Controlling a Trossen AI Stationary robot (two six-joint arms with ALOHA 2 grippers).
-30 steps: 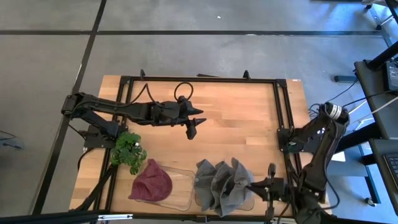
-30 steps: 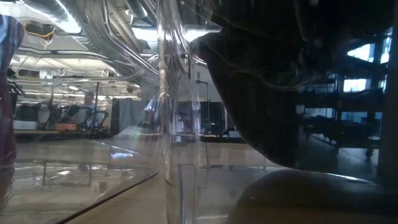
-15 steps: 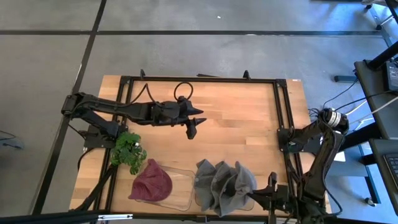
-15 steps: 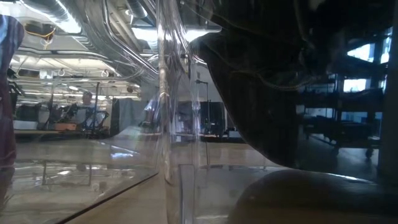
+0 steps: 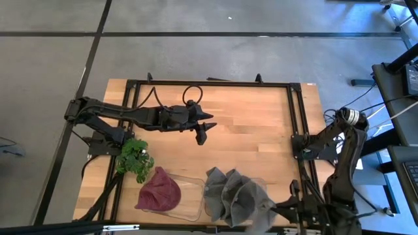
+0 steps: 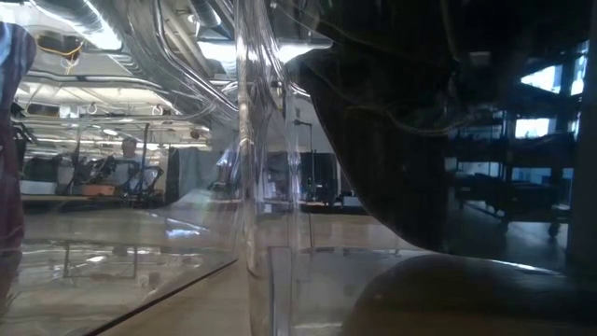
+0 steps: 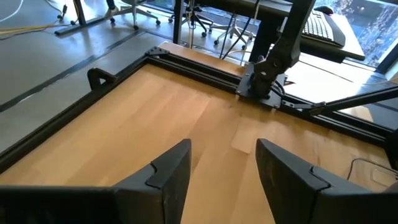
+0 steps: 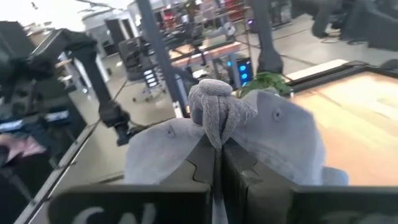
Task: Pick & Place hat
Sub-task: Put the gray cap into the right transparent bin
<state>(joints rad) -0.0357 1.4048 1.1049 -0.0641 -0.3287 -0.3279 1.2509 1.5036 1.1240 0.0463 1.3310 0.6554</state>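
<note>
table: wooden, left arm waits over centre
grey hat: 6 o'clock table edge, over clear bin
right pincer: clamped on hat's bunched fabric, at hat's 4 o'clock
left pincer: wide, empty

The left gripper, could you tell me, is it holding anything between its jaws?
No, the left gripper has its jaws apart over the bare wooden table, with nothing between them.

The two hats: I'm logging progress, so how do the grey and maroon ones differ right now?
The grey hat is pinched by the right gripper and spread in folds; the maroon hat lies free and rounded. The grey one looks bigger. Both sit at the clear trays on the table's near edge.
</note>
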